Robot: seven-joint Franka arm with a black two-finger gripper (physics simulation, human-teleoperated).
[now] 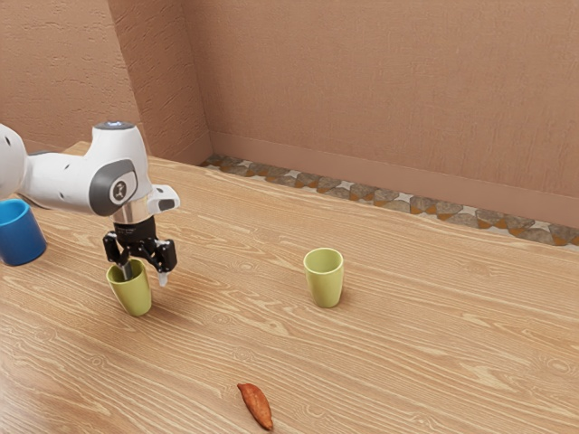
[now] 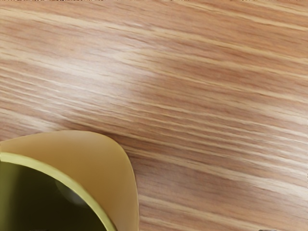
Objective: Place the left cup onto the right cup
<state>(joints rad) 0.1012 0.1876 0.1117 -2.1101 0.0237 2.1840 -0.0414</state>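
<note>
The black two-finger hand (image 1: 143, 274) stands apart: one finger dips inside the nearer yellow-green tapered cup (image 1: 131, 289), and the other hangs outside its wall, seemingly clear of it. That cup leans slightly and sits toward the end of the wooden tabletop (image 1: 434, 344) at the exterior view's left. For a good grasp, I judge the fingers should close squarely on the wall, deep enough to stop any swing. The lift should go straight up before crossing to the matching yellow-green cup (image 1: 324, 277), which stands upright mid-tabletop, well apart.
</note>
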